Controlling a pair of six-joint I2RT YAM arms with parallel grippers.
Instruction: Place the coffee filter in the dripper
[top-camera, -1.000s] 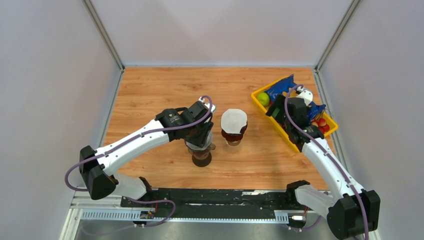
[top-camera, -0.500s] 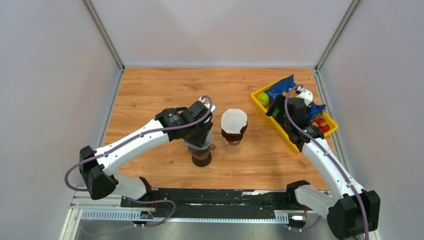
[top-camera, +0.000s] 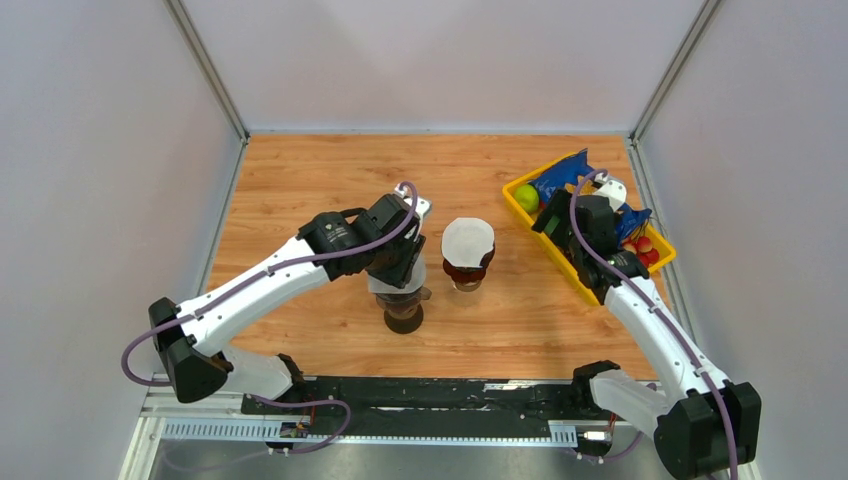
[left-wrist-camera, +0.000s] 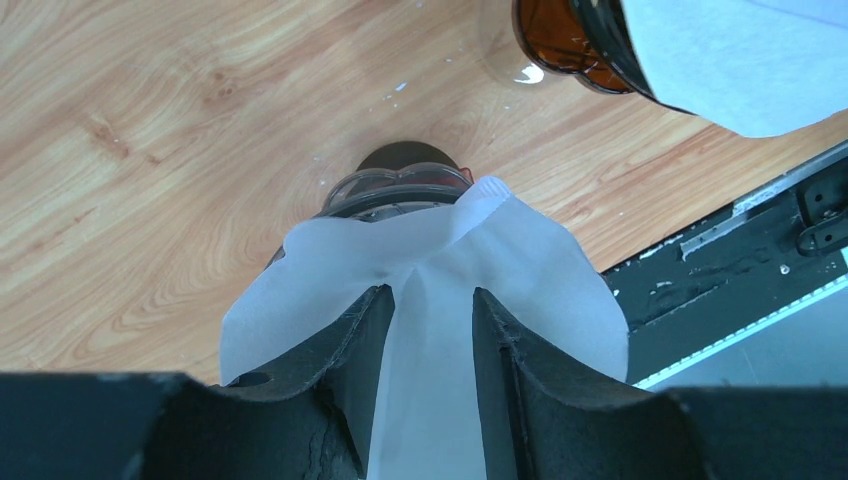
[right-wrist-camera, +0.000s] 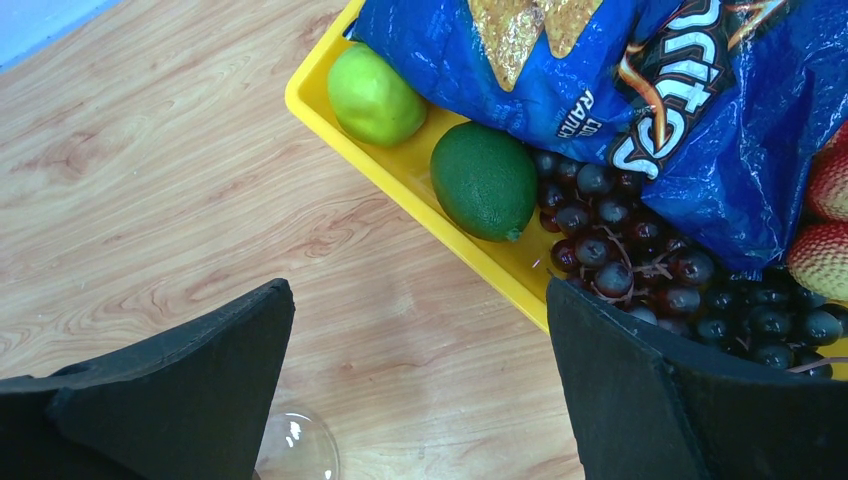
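Note:
A white paper coffee filter (left-wrist-camera: 440, 270) lies spread over the mouth of a clear glass dripper (left-wrist-camera: 398, 186) with a dark base, near the table's front middle (top-camera: 403, 312). My left gripper (left-wrist-camera: 430, 300) is right above it, with its jaws a little apart and the filter's creased middle showing in the gap. In the top view the gripper (top-camera: 396, 262) stands just above the filter (top-camera: 396, 285). My right gripper (right-wrist-camera: 420, 290) is wide open and empty, over the edge of the yellow tray (right-wrist-camera: 400, 180).
A brown glass vessel (top-camera: 467, 270) with another white filter (top-camera: 468, 240) on top stands just right of the dripper. The yellow tray (top-camera: 515, 205) at the right holds limes, a blue chip bag, grapes and red fruit. A black rail runs along the near edge.
My left gripper has moved up a little, still above the dripper. The filter has stayed over the dripper and shows more. The right arm has not moved.

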